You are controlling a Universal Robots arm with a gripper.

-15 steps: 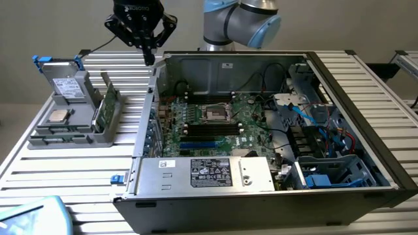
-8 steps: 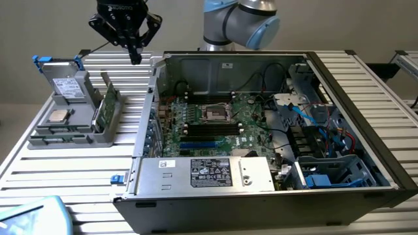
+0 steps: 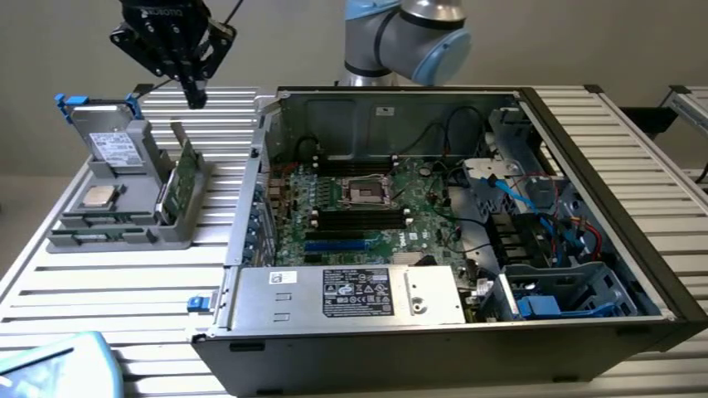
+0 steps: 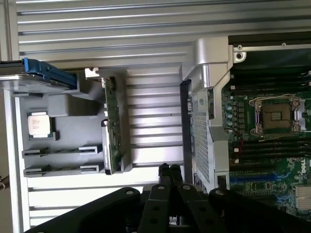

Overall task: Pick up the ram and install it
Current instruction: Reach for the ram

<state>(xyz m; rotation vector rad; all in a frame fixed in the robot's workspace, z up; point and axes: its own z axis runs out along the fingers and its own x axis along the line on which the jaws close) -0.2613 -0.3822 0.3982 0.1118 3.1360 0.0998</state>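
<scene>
pincer [image 3: 195, 98] body: white brand lettering, upright, reads ROBOTIQ | motherboard [image 4: 291, 189]: white mark turned sideways, looks like DELL | power supply [image 3: 343, 294] at the case's near side, black label [image 3: 356, 292]: white print and symbols, too small to read | small white sticker [image 3: 284, 277] beside it: unreadable

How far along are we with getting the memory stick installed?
Nothing looks done yet. The claw is shut and empty, hanging high over the table roughly between the grey parts holder and the open computer case. In hand: nothing; I cannot pick out the memory stick in the holder for sure. Left: the pickup, and seating it on the motherboard.
</scene>
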